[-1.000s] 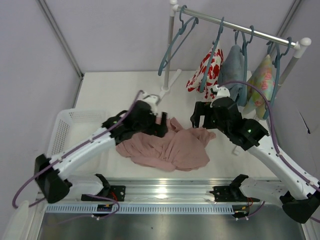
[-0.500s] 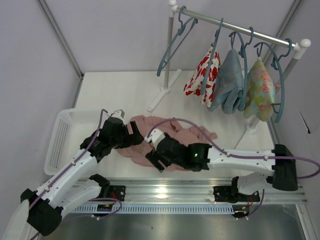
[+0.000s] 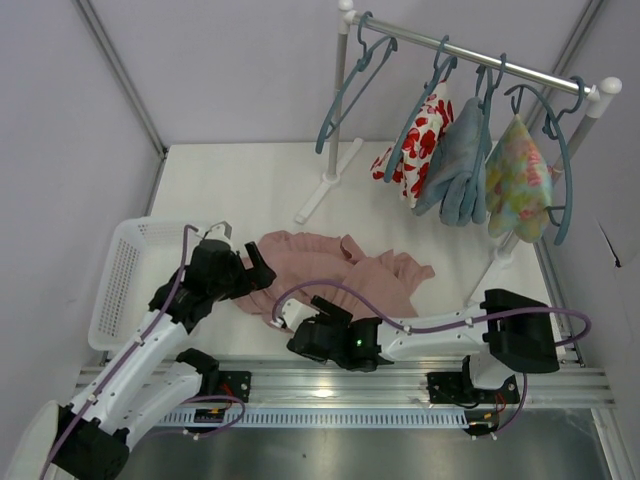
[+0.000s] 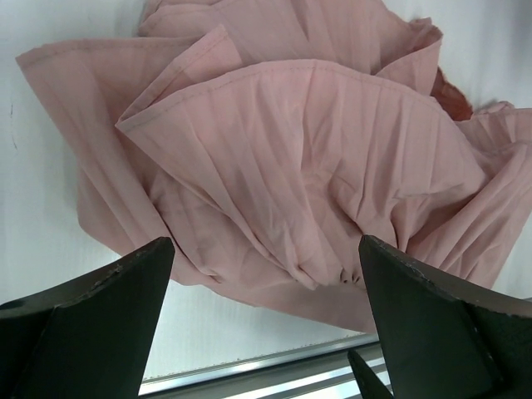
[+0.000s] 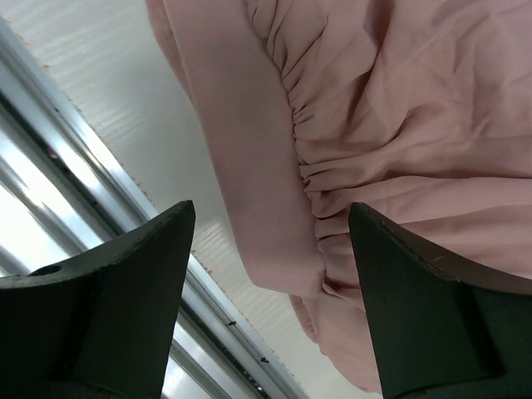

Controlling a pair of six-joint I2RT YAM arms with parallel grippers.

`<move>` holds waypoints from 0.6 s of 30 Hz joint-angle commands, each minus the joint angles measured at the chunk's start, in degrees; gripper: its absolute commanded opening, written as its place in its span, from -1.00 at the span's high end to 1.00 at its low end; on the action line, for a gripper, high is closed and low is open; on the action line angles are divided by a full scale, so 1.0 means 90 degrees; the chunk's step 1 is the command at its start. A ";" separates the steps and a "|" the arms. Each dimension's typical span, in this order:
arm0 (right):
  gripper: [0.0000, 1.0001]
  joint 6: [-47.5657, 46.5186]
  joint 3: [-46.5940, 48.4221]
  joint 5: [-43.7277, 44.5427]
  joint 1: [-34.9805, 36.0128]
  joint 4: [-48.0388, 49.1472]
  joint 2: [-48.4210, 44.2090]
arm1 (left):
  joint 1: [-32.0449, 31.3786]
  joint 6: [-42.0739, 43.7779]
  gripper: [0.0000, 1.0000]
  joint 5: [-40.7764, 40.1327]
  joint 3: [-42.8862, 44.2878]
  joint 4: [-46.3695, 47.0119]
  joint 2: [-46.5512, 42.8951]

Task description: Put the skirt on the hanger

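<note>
**Ana:** Skirt, the dusty-pink gathered fabric one, lies crumpled on the white table near its front edge, between the two arms. Nothing holds it.

**Ben:** And the grippers?

**Ana:** The left gripper hovers over the pleated folds with its jaws spread wide and only loose cloth beneath them. The right gripper also has its jaws apart. In its wrist view the gathered elastic waistband runs up between the two fingers, but they are not pinching it.

**Ben:** Where's the hanger?

**Ana:** The slim teal plastic hanger hangs bare at the left end of the metal clothes rail, well apart from the skirt. The other hangers already carry garments.

**Ben:** So the step in hand is the pick-up?

**Ana:** I'd judge so. The right gripper should come down onto the waistband itself and close across that thick gathered edge, not on the thin pleats, which would slip or bunch. The left gripper should find the same band further along, so the opening can be held spread. From its own camera I see mostly pleats and hem, with just part of the band near the right finger, so it may need to shift first.

**Ben:** Risks?

**Ana:** Catching two layers at once would shut the opening.
</note>
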 commanded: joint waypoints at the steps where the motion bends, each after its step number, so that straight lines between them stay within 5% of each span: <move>1: -0.59 -0.0162 -0.0023 0.0546 0.0092 0.0494 0.0312 | 0.0104 0.0147 -0.98 0.0052 -0.0077 0.0040 -0.0031; 6: -0.35 -0.0357 -0.0062 0.0537 0.0102 0.0767 0.0644 | 0.0251 0.0293 -0.99 0.0081 0.0030 0.0098 0.0164; 8: 0.13 -0.0387 -0.0023 0.0770 0.0112 0.0729 0.0713 | 0.0270 0.0362 -0.99 0.0091 0.0069 0.0089 0.0233; 14: 1.00 -0.0164 0.0553 0.0998 -0.0150 -0.0050 0.0431 | 0.0290 0.0781 -0.99 0.0013 0.0429 -0.0174 0.0204; 18: 1.00 0.0237 0.0866 0.0012 -0.0687 -0.0219 -0.0320 | 0.0280 0.1417 -0.98 -0.0115 0.1016 -0.0409 -0.0099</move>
